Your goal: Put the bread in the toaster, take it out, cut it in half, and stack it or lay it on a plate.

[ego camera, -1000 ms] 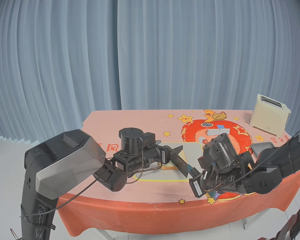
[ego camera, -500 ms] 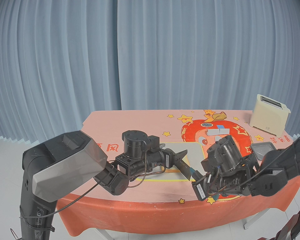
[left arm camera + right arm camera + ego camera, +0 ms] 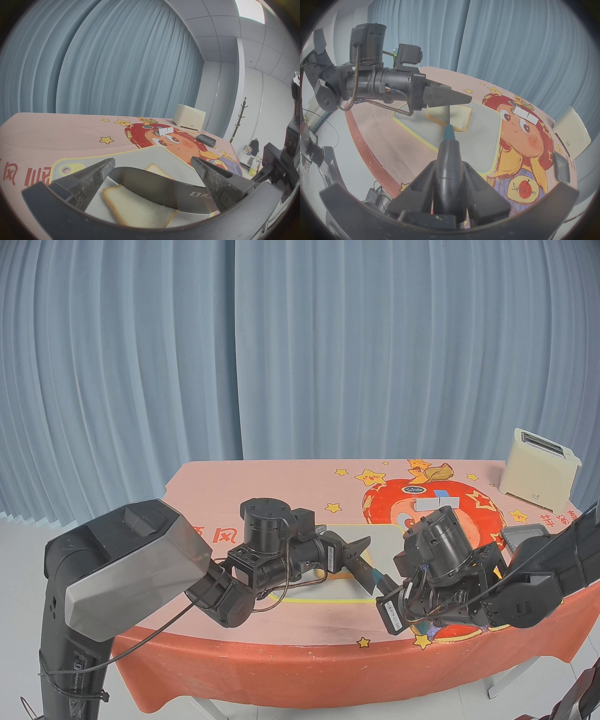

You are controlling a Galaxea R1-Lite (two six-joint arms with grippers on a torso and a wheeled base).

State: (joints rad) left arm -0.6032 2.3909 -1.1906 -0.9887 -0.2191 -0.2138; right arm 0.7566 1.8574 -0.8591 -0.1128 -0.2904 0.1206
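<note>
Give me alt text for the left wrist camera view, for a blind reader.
A knife's dark blade rests across a slice of bread on a grey cutting board, seen between the left hand's open fingers. Behind, a cream toaster stands on the pink table.

Matte black arms (image 3: 269, 552) with drum-shaped joints, loose black cables (image 3: 284, 580) and white labels (image 3: 392, 615); the left gripper (image 3: 152, 160) has black wedge fingers (image 3: 90, 178). A grey angular shell (image 3: 134, 565) stands by the desk's (image 3: 250, 490) left edge.

Right gripper (image 3: 449, 167) clamped on knife (image 3: 449, 147), blade edge-on across bread (image 3: 462, 118) on board (image 3: 479, 137), left gripper (image 3: 465, 99) just above bread
</note>
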